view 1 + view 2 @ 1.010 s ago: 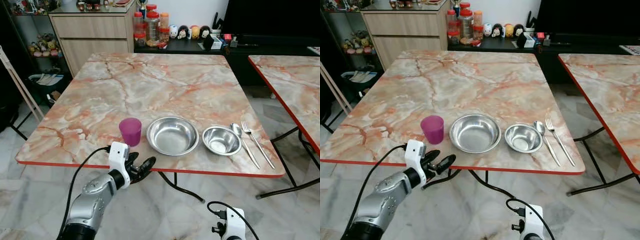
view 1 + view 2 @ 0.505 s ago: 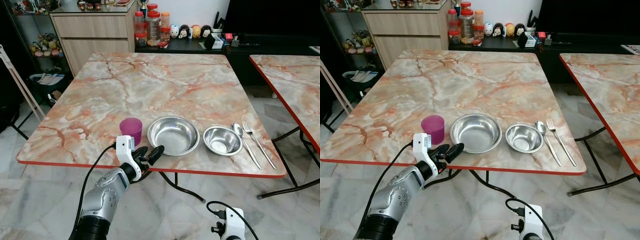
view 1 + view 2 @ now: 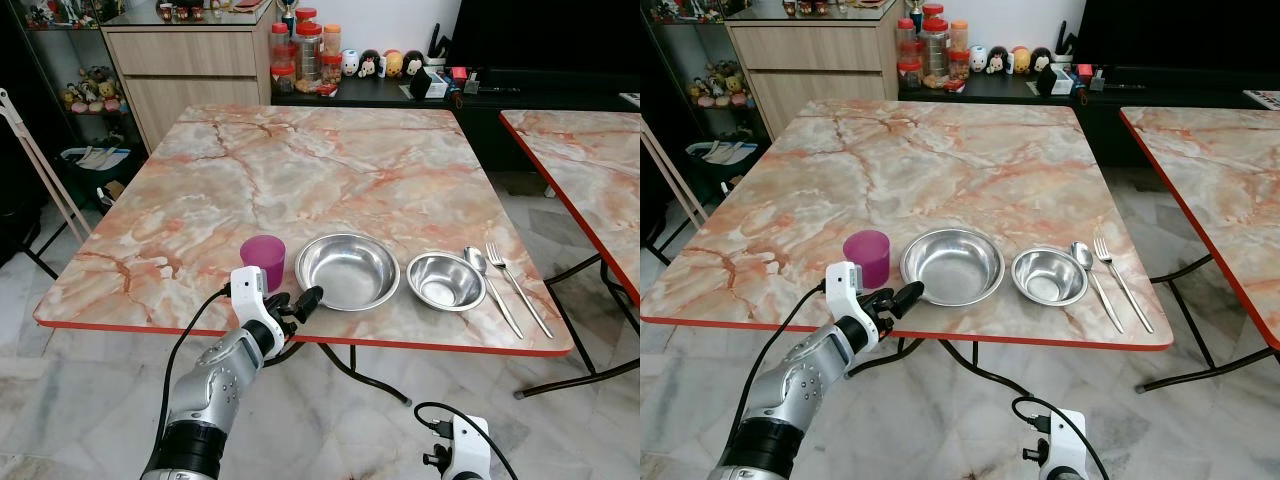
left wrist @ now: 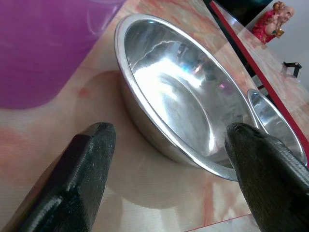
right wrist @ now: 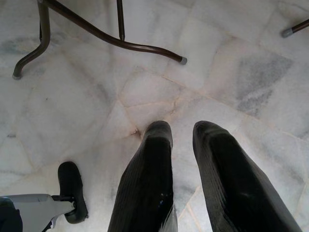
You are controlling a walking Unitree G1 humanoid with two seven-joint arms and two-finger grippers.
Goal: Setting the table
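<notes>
A purple cup (image 3: 262, 256), a large steel bowl (image 3: 347, 271), a small steel bowl (image 3: 446, 281), a spoon (image 3: 490, 285) and a fork (image 3: 517, 288) stand in a row along the near edge of the marble table (image 3: 300, 170). My left gripper (image 3: 300, 300) is open at that edge, just in front of the gap between cup and large bowl. In the left wrist view its fingers (image 4: 87, 164) frame the large bowl (image 4: 178, 106), with the cup (image 4: 43, 48) to one side. My right gripper (image 5: 181, 133) hangs low over the floor, fingers slightly apart and holding nothing.
A second marble table (image 3: 590, 160) stands to the right across a narrow gap. Behind the table are a wooden cabinet (image 3: 190, 60) and a dark shelf with jars (image 3: 305, 50) and figurines. Metal table legs (image 5: 111, 41) cross the tiled floor below.
My left gripper has risen and reached forward from below the table edge to the edge itself, close to the large bowl. The tableware has not moved.
</notes>
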